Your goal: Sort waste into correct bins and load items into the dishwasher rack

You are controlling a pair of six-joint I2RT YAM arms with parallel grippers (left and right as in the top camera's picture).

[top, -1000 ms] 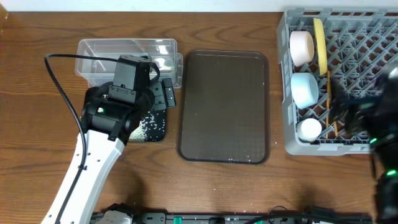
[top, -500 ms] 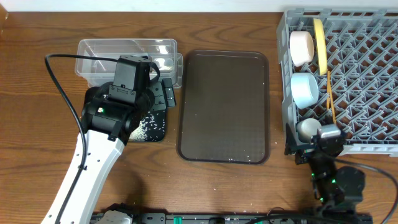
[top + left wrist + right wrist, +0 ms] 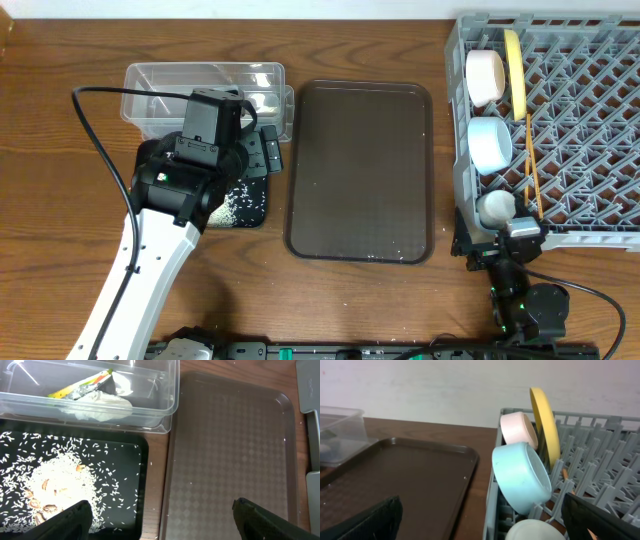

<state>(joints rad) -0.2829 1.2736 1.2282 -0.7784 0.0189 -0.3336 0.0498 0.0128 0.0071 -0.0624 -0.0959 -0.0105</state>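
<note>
Within the grey rack (image 3: 590,110), a light-blue bowl (image 3: 489,143) stands on edge.

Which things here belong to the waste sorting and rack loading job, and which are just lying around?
Job: wrapper, rice, clear tub, black tray, plate, beige bowl, blue bowl, cup, chopsticks, rack.
Lying about: brown tray.

Left: tub (image 3: 200,70) behind, wrapper (image 3: 82,387) inside; shallow tray (image 3: 131,510) in front, rice (image 3: 55,485) on it. Centre: serving tray (image 3: 360,170). Right: rack (image 3: 590,120), bowls (image 3: 490,143), plate (image 3: 514,70), cup (image 3: 497,207), chopsticks (image 3: 530,165) in its left side.
</note>
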